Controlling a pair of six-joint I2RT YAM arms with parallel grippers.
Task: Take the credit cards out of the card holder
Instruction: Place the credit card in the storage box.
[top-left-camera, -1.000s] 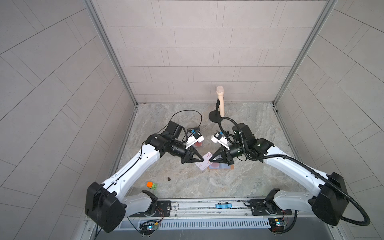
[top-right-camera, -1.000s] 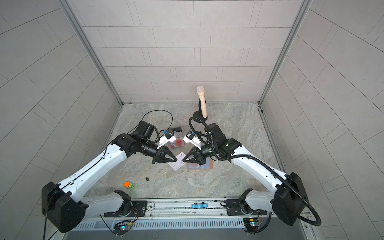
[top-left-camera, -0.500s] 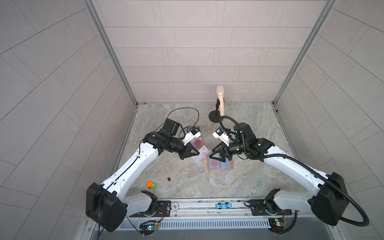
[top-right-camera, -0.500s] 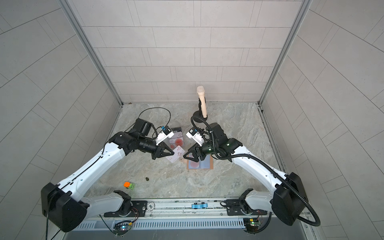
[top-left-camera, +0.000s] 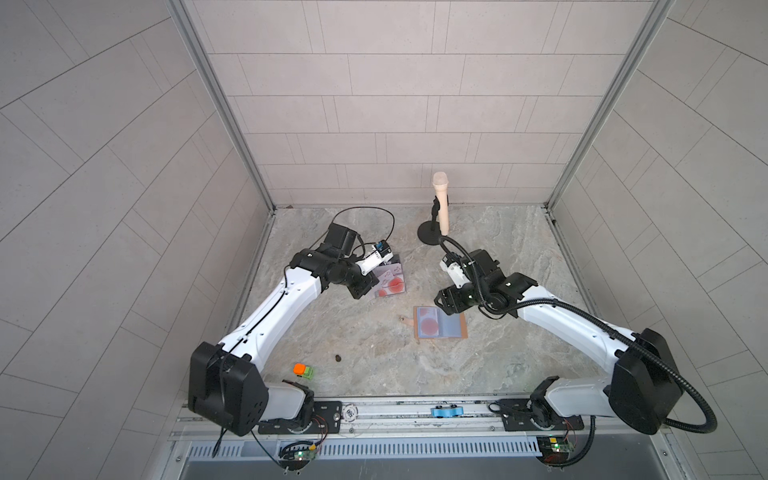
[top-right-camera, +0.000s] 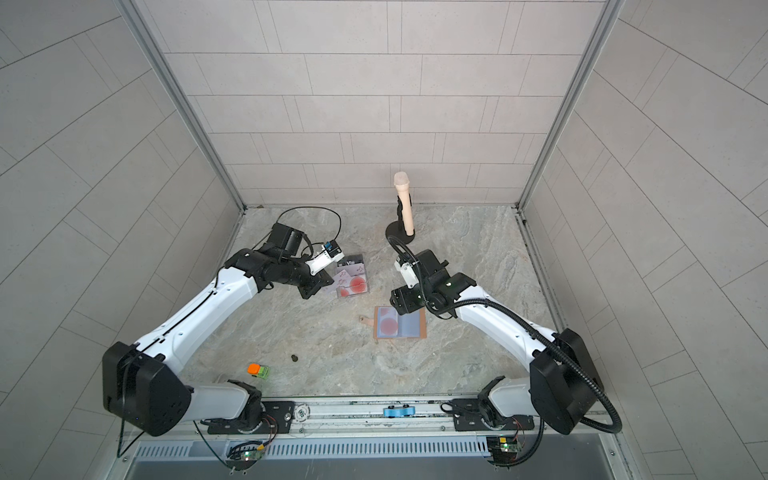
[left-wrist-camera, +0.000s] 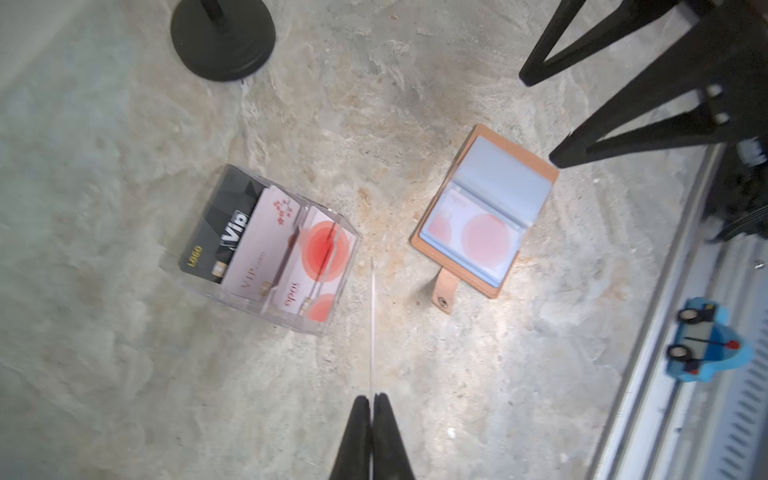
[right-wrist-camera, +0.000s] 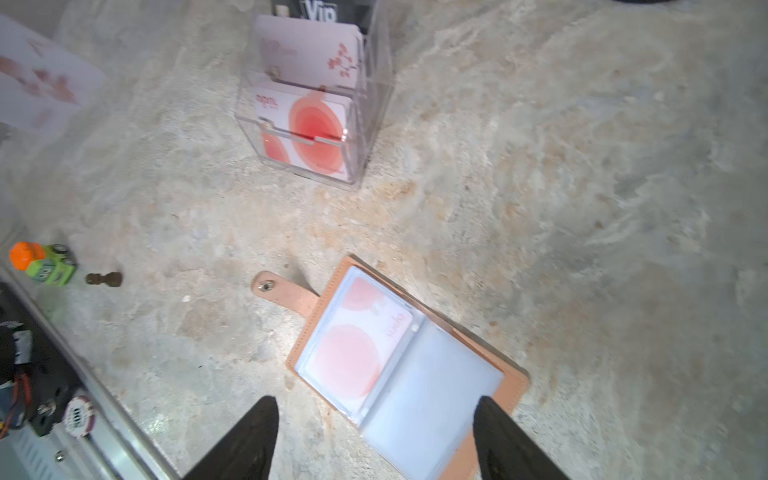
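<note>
Left gripper (left-wrist-camera: 371, 405) clamped shut on a pale card (left-wrist-camera: 372, 324), seen edge-on, above the table (left-wrist-camera: 124, 374) just beside the clear box (left-wrist-camera: 297, 328). Box holds a Vip card (left-wrist-camera: 224, 216), a pink card (left-wrist-camera: 262, 245), a red-circle card (left-wrist-camera: 320, 249). Right gripper (right-wrist-camera: 376, 401) jaws wide apart, empty, over the card holder (right-wrist-camera: 440, 390). Holder lies open flat on the table, apart from the box; one sleeved card (right-wrist-camera: 353, 357) on the snap-tab side.

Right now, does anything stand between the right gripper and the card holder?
Nothing visible does. The right gripper hangs open over the open card holder; only a clear sleeve covers the red-circle card inside.
</note>
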